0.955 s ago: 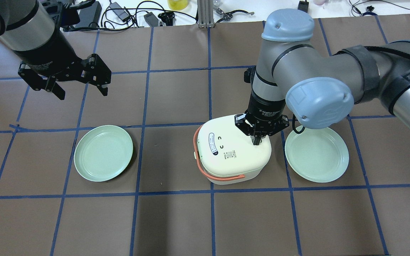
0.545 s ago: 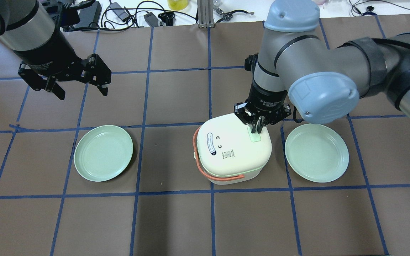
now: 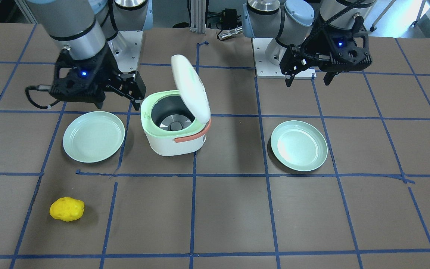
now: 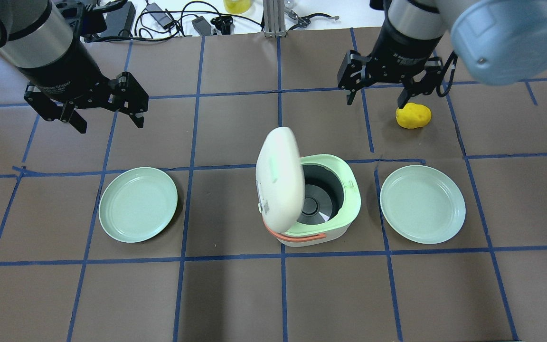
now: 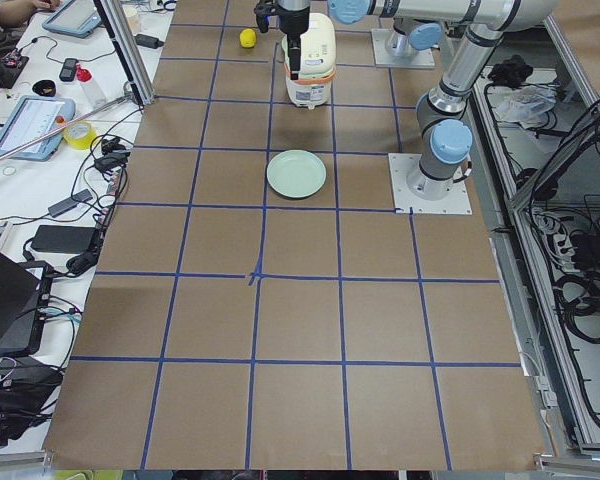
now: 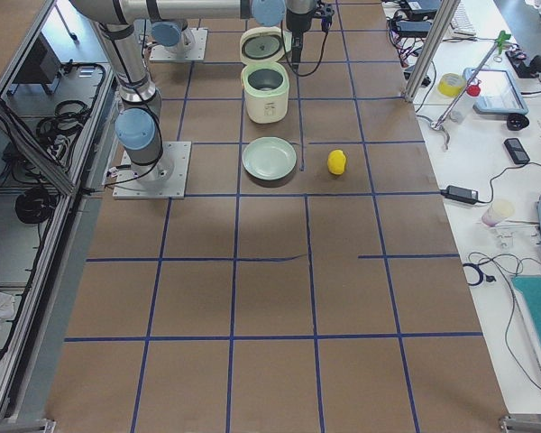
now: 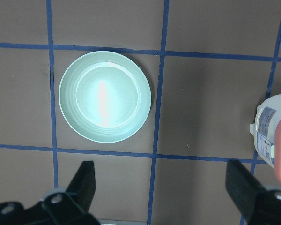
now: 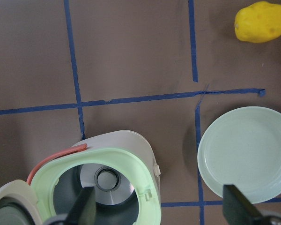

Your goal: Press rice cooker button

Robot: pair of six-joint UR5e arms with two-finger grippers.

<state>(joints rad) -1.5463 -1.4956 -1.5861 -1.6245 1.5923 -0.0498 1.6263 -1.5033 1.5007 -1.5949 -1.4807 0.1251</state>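
The white rice cooker (image 4: pixel 344 221) stands at the table's middle with its lid (image 4: pixel 279 171) swung up and the grey inner pot (image 4: pixel 318 194) showing. It also shows in the front view (image 3: pixel 170 144) and the right wrist view (image 8: pixel 131 154). I cannot see the lid's button. My right gripper (image 4: pixel 376 100) is open and empty, raised behind the cooker and apart from it; it also shows in the front view (image 3: pixel 118 106). My left gripper (image 4: pixel 111 124) is open and empty, high over the far left, also seen from the front (image 3: pixel 308 81).
A mint plate (image 4: pixel 138 204) lies left of the cooker and another plate (image 4: pixel 423 204) lies right of it. A yellow potato-like lump (image 4: pixel 413 116) lies behind the right plate. Cables and chargers (image 4: pixel 169 19) lie past the far edge.
My right gripper was shut with its fingertips on the closed lid's button. It has lifted away toward the back and opened, and the lid has sprung open. The left arm has not moved.
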